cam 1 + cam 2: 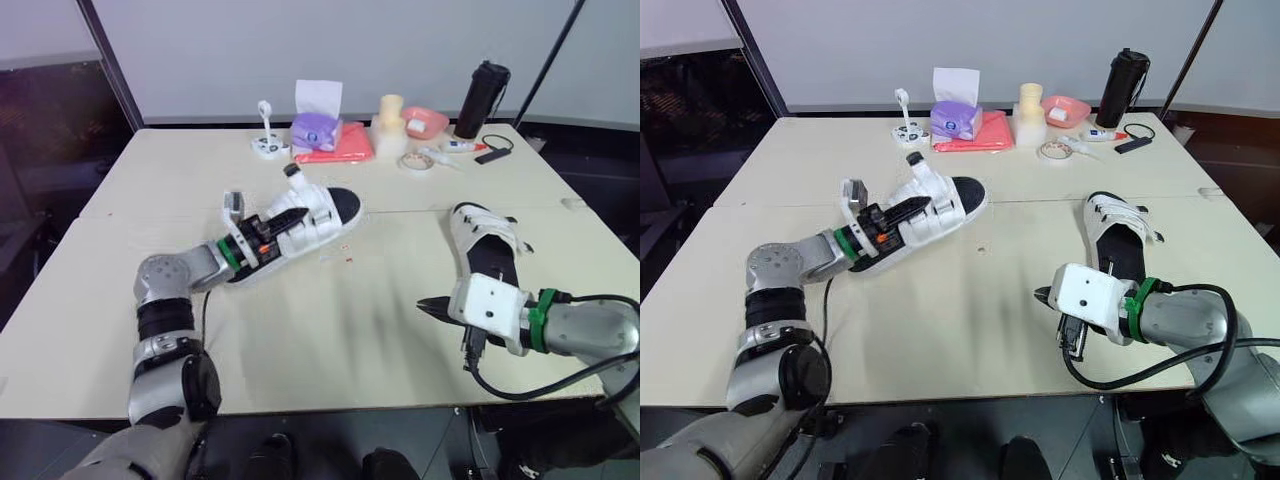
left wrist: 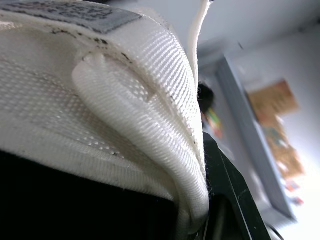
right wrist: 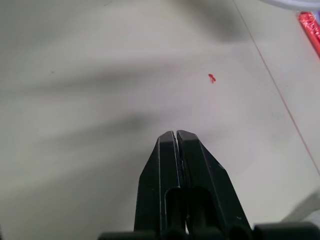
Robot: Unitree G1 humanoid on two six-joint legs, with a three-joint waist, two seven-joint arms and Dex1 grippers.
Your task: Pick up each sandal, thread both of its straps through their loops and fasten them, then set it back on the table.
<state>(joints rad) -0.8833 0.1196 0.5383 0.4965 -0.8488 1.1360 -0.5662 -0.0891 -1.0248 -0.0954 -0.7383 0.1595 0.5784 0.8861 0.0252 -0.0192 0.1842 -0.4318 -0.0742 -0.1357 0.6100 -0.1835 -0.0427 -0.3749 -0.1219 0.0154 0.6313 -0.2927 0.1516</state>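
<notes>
One white sandal with a black insole [image 1: 318, 213] lies tilted at the table's left-middle, one strap sticking up. My left gripper [image 1: 268, 236] is at its heel end, shut on the sandal. In the left wrist view the white mesh strap [image 2: 125, 100] presses against a black finger [image 2: 227, 187]. The second white sandal [image 1: 490, 243] lies flat on the right side of the table [image 1: 330, 330], straps loose. My right gripper [image 1: 427, 306] hovers just in front of it, over bare table. Its fingertips [image 3: 176, 137] are shut with nothing between them.
At the table's far edge stand a purple tissue pack [image 1: 316, 128] on a red cloth [image 1: 338, 152], a cream jar [image 1: 390, 120], a pink bowl [image 1: 425, 122], a tape roll [image 1: 417, 161], a black bottle [image 1: 482, 98] and a small white stand [image 1: 267, 143].
</notes>
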